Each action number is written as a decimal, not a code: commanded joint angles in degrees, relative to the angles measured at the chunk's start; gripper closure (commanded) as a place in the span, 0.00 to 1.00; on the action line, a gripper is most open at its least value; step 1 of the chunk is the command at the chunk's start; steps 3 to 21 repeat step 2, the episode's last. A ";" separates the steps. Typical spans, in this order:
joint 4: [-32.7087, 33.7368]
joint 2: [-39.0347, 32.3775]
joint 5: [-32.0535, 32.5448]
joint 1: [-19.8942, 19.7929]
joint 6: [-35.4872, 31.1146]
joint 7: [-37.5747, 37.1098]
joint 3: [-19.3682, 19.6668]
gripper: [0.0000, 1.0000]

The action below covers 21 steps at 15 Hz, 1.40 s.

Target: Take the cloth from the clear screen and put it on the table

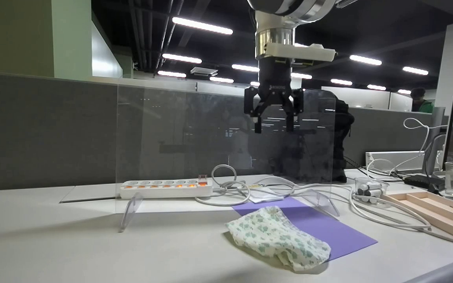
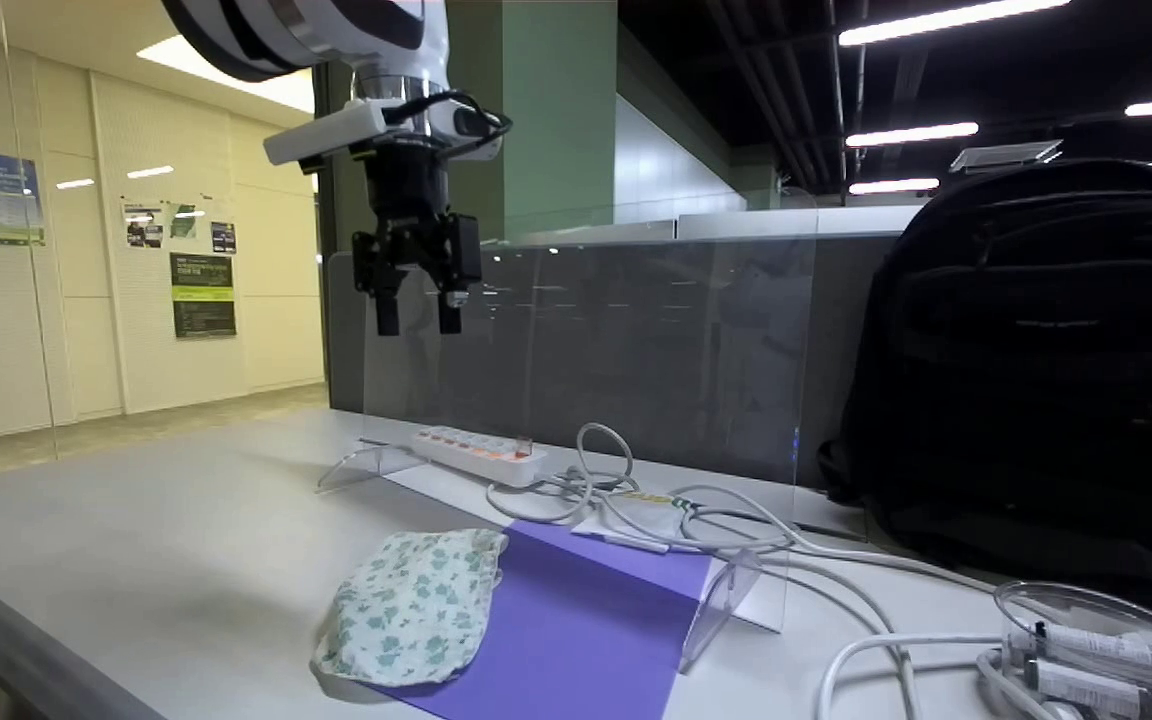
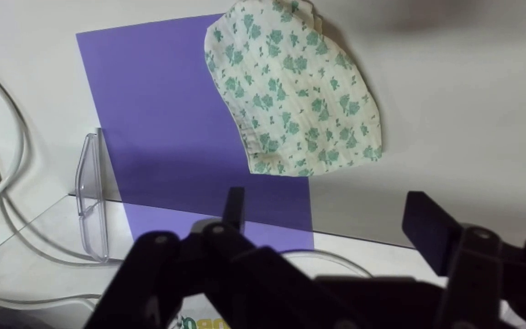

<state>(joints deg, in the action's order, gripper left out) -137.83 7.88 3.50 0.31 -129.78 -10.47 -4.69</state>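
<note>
end effector [image 1: 273, 126] w/ jaws apart; cloth [image 3: 290, 96], partly cut off in wrist view, lies on counter [image 1: 73, 251], hiding pt. of purple sheet [image 1: 325, 228].

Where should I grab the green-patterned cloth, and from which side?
Probably pinch the green-patterned cloth at its rumpled edge farthest from the clear screen, coming down from above. Raised folds there should give the open gripper something to close on, away from that upright screen.
</note>
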 commanded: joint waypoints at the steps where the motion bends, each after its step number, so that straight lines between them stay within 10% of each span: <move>1: -0.93 1.39 1.93 0.01 -0.92 -1.95 0.46 0.00; 21: -1.09 1.54 2.66 -0.16 -1.17 -2.08 0.55 0.00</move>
